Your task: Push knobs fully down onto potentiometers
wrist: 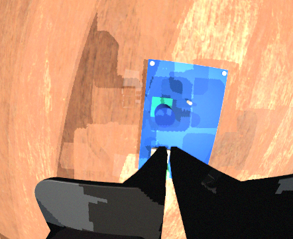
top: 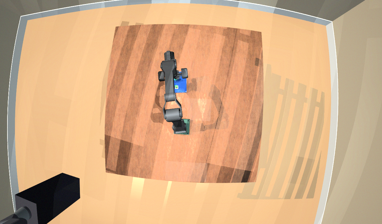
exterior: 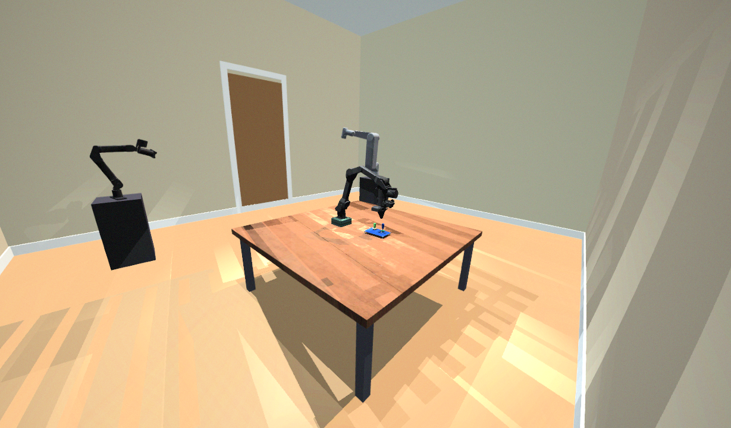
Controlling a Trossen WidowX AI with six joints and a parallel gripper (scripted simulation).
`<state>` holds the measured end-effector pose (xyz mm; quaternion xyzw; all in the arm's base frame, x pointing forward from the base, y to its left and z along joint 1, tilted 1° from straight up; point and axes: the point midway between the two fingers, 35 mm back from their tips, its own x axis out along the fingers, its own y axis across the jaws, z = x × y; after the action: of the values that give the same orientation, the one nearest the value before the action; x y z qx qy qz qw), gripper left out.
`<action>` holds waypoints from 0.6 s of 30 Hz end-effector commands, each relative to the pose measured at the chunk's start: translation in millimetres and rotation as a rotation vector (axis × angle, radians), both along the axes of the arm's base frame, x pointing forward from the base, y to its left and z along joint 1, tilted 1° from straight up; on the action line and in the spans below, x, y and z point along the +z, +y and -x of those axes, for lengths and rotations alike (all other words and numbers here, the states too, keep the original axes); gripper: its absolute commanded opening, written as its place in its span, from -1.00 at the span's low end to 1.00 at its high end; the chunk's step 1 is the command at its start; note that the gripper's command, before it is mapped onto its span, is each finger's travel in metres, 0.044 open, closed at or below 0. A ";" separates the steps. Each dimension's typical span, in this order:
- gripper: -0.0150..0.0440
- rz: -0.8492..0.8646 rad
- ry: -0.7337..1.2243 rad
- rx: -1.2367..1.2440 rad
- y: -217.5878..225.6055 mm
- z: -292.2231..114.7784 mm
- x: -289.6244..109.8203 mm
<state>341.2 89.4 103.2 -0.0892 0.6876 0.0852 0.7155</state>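
The blue circuit board (top: 182, 83) (exterior: 379, 233) (wrist: 205, 106) lies on the wooden table (top: 228, 111) (exterior: 325, 260) in front of the arm. A blue knob (wrist: 164, 113) (exterior: 382, 226) sits on a teal-based potentiometer near the board's middle. A green knob (top: 176, 86) (exterior: 373, 225) stands at the board's near end. In the wrist view my fingertips mostly hide it and its white-based potentiometer (wrist: 154, 151). My gripper (wrist: 167, 153) (exterior: 382, 216) is shut, with only a thin slit between the fingers, and hangs a little above the board with nothing in it.
The arm's green base plate (top: 187, 125) (exterior: 341, 220) is bolted to the table behind the board. A black pedestal (exterior: 124, 229) with another arm stands on the floor at the left. A grey arm (exterior: 369, 146) stands behind the table.
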 end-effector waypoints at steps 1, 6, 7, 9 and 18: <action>-0.49 0.006 0.006 0.003 3.1 -13.9 10.5; -0.49 0.006 0.006 0.003 3.3 -15.3 1.2; -0.49 0.006 0.006 0.003 3.2 -15.4 -6.3; -0.49 0.006 0.006 0.003 3.2 -15.4 -8.8; -0.49 0.006 0.006 0.003 3.2 -15.8 -14.0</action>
<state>357.6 93.7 93.8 -0.0892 0.6879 0.0850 0.7152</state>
